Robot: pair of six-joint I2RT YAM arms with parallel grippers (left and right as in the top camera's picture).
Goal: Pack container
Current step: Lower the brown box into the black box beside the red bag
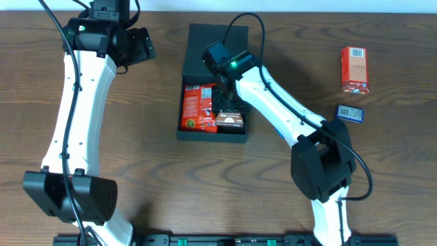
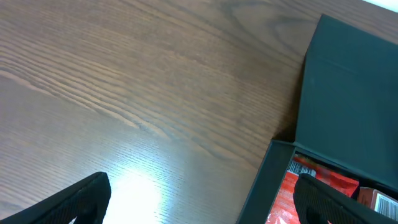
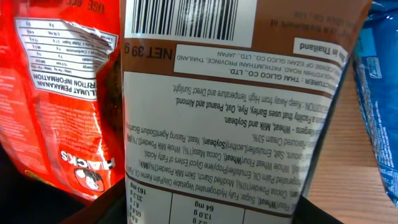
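Observation:
The black container (image 1: 186,102) sits mid-table with its flap lid (image 1: 218,39) open toward the far side. A red snack packet (image 1: 197,107) lies in its left half. My right gripper (image 1: 229,104) is inside the container, open around a brown-and-white snack carton (image 1: 230,121). In the right wrist view the carton (image 3: 236,106) fills the space between the fingers (image 3: 211,214), with the red packet (image 3: 62,106) to its left. My left gripper (image 1: 140,45) is open and empty, left of the lid. In its wrist view (image 2: 202,208) it hovers over the table left of the container.
A red carton (image 1: 354,68) and a small blue packet (image 1: 350,113) lie on the wooden table to the right. Something blue (image 3: 379,93) shows at the right edge of the right wrist view. The right arm reaches across the container's right side.

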